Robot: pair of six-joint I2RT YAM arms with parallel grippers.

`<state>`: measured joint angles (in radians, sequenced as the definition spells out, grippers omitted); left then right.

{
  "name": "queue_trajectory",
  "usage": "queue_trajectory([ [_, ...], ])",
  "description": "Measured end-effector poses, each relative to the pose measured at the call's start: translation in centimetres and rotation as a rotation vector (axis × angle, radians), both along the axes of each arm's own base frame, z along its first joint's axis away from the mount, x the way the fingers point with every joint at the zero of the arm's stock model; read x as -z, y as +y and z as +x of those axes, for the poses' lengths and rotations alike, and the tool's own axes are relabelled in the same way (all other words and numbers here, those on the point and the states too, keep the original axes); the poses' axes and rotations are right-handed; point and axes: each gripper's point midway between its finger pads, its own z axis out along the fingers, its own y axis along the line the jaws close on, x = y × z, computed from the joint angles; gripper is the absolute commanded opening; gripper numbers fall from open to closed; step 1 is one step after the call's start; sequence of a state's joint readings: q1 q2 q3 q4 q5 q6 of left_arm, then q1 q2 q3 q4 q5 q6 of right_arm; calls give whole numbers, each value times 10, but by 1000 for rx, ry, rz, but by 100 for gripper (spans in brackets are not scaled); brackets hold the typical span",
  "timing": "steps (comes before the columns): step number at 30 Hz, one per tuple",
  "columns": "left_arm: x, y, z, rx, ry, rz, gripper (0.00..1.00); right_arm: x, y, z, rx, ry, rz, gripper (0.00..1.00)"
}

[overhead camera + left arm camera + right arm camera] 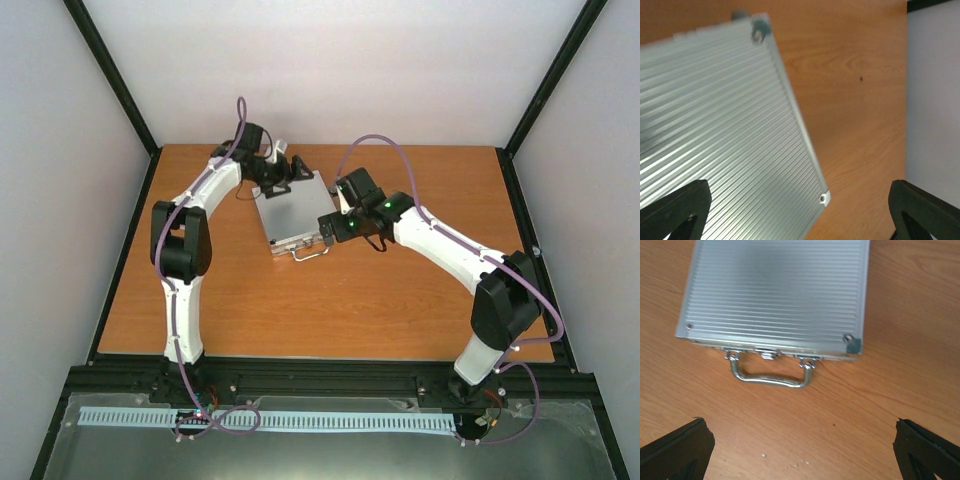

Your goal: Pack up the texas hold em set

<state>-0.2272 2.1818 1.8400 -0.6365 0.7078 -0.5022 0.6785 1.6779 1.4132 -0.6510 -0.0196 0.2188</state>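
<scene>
The texas hold em set shows as a small silver ribbed aluminium case (292, 212), lid closed, lying flat on the wooden table a little left of centre. Its chrome handle (769, 378) lies on the table at the near edge, with a latch beside it. My left gripper (283, 170) hovers open over the case's far edge; the left wrist view shows the ribbed lid (725, 130) and a corner rivet between wide-apart fingers. My right gripper (335, 228) is open just near-right of the case (775, 290), its fingers (677, 450) spread, only bare table between them.
The wooden table (330, 310) is bordered by a black frame (130, 250) and white walls. A few pale crumbs (790, 462) lie on the wood in front of the handle. The table's far edge meets the wall (932, 100) close to the left gripper.
</scene>
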Motion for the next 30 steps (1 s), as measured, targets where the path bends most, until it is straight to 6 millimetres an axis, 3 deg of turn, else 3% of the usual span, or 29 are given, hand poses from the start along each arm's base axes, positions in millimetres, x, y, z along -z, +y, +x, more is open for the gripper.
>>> queue_trajectory([
  [6, -68, 11, 22, -35, -156, 81, 100, 10, -25, -3, 69, 40, -79, 100],
  [12, -104, 38, 9, -66, -231, 217, 100, 10, -57, 9, 158, 62, -92, 100],
  [16, -108, 57, -13, -75, -238, 305, 100, 4, -80, 22, 220, 53, -85, 100],
  [21, -96, 78, -48, -71, -206, 401, 100, 3, -101, 32, 276, 45, -93, 100],
  [30, -81, 92, -80, -59, -183, 457, 100, 2, -112, 38, 307, 26, -119, 100],
])
